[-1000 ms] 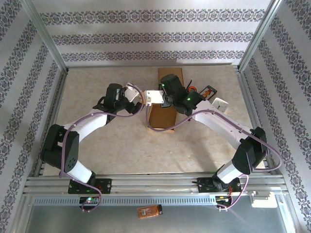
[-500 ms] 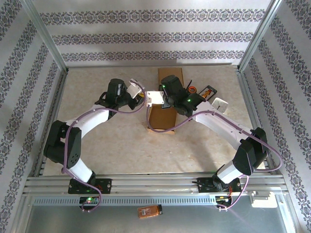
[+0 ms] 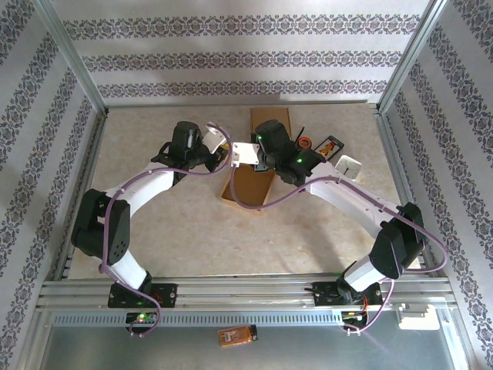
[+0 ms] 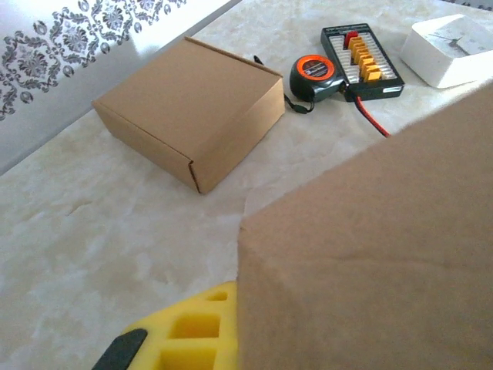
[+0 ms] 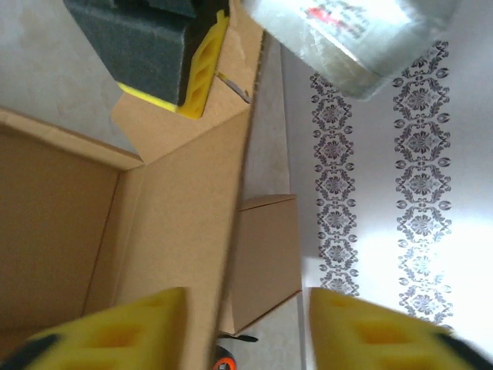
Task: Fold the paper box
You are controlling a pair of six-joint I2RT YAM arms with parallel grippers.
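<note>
Left clamps the flap, right straddles the wall!
The paper box (image 3: pixel 246 183) sits half-open mid-counter (image 3: pixel 169 231). The left fingers (image 4: pixel 185 331) are pinched together on its left flap. The right fingers (image 5: pixel 123 327) stand apart astride a raised wall. Both arms reach inward, elbows bent, wrists meeting over the box's far end.

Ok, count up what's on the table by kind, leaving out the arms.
Cardboard boxes: 2 (closed box, open box)
Tape measure: 1
Charger board: 1
White block: 1
Total: 5
</note>
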